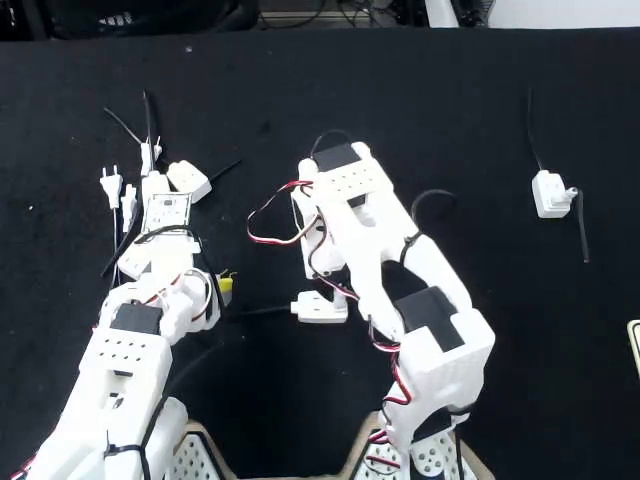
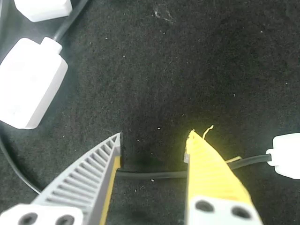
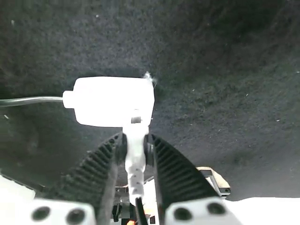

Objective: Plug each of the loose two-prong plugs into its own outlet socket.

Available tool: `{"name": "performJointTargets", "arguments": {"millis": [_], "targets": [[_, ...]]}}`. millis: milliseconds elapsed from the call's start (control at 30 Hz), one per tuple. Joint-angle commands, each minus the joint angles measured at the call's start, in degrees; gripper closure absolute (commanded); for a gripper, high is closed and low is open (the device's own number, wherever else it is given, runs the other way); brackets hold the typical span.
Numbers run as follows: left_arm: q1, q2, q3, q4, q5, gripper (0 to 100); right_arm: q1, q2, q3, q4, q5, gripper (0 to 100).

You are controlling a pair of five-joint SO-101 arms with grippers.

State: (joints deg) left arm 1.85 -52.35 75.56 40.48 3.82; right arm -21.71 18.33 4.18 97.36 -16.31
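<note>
Well, the desk [image 1: 450, 90] is black and the two arms sit side by side on it.

The right arm [image 1: 400, 260] is in the middle. Its jaws are pinching a white plug [image 3: 136, 152] from both sides. The end of the plug touches a white socket [image 3: 115, 101] that lies flat on the desk, just in front of the jaws. I cannot tell how far in the plug goes.

A dark cord [image 2: 150, 174] runs from that socket over to the left arm [image 1: 125, 350]. The left jaws are spread wide. They hang low over the desk, with the cord running crosswise beneath both jaws, and they are not squeezing it. One of these jaws is yellow.

On the far left part of the desk, past the left arm, there is a little bunch of things. Three sockets [image 1: 188, 180] lie close together there. Some loose plugs [image 1: 112, 186] with thin cords lie just beside them, not in any socket.

Way over on the right side, well apart from the arms, lies the last socket [image 1: 548, 193]. A second plug [image 1: 570, 196] touches its side, and thin dark cords lead away from both.
</note>
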Motion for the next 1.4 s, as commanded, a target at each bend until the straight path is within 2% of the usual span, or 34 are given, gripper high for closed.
{"name": "performJointTargets", "arguments": {"millis": [0, 1000, 1367], "targets": [[0.1, -1.6, -0.4, -0.8, 0.4, 78, -0.6, 0.0, -1.5, -2.8, -0.9, 98.7], [0.1, -1.6, -0.4, -0.8, 0.4, 78, -0.8, 0.1, -0.8, -7.1, 1.1, 98.8], [0.1, -1.6, -0.4, -0.8, 0.4, 78, -1.0, 0.6, 4.3, -11.6, 1.2, 98.8]]}}
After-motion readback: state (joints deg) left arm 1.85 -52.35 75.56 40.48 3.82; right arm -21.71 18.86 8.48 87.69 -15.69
